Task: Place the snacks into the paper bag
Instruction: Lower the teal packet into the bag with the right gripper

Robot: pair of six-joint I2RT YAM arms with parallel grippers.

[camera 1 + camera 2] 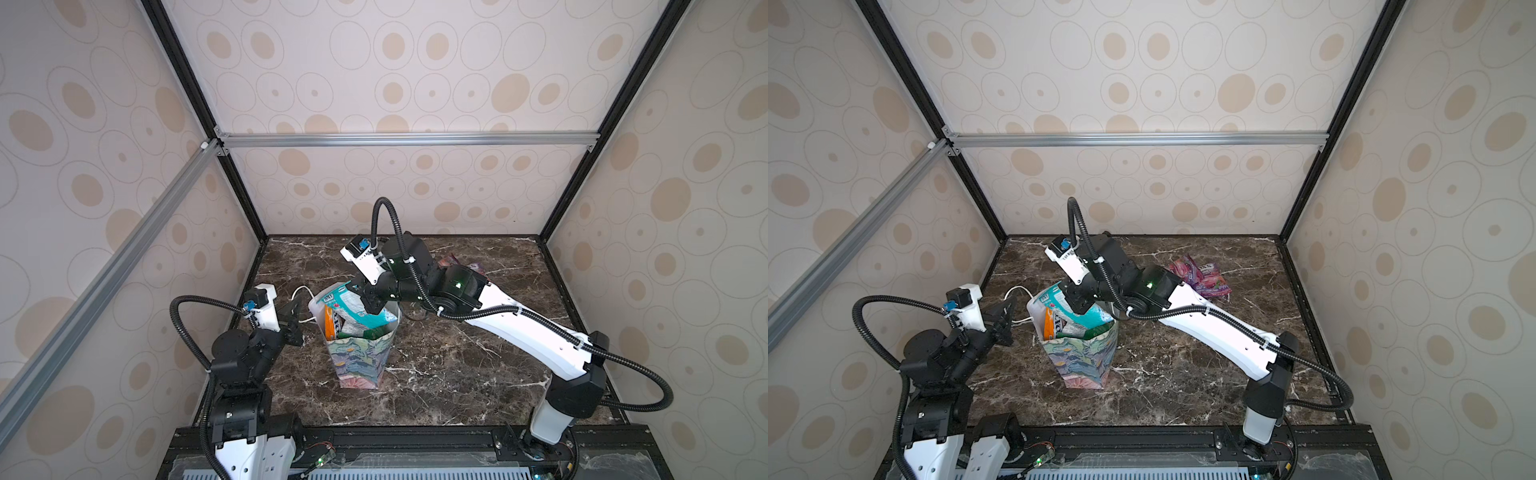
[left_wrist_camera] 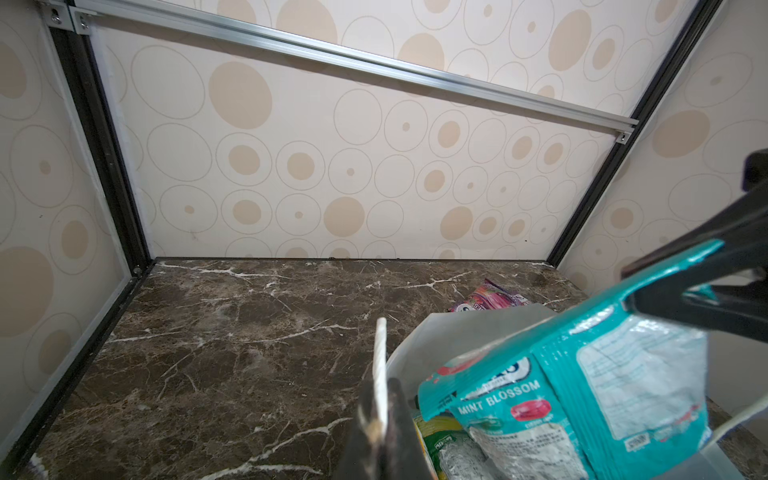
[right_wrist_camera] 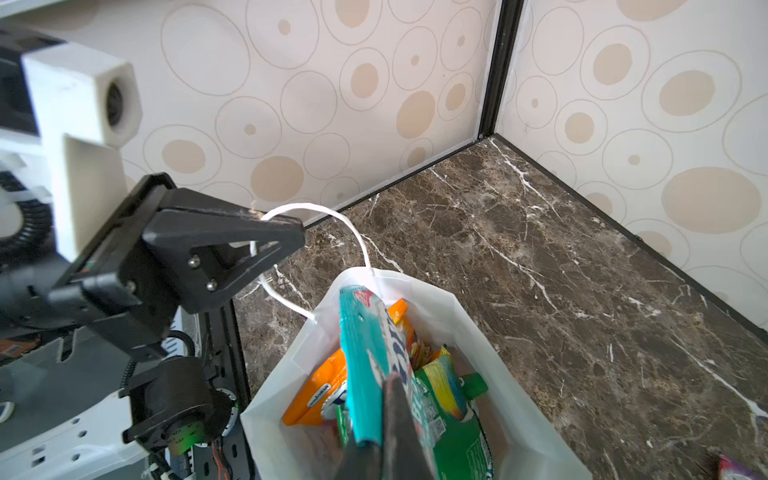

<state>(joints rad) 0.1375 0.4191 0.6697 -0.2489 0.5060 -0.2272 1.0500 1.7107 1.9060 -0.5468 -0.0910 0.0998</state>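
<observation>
1. Pinches a teal packet (image 1: 353,311) tight in the right hand (image 1: 371,306), right over the open mouth of the paper bag (image 1: 358,365) standing mid-table (image 1: 457,374), nearer the left edge.
2. Clamps the left hand (image 1: 296,320) shut on the bag's white cord handle (image 1: 302,289), on the side facing the left edge, probably to steady the mouth.
3. Sets the packet's long axis slantwise across the mouth, lower end among orange and green packets (image 3: 440,386) inside, upper end above the rim; calls for a release straight down.
4. Finds purple-pink packets (image 1: 1200,276) lying toward the far right corner, nearer the right arm, with bare table between them and the bag.
</observation>
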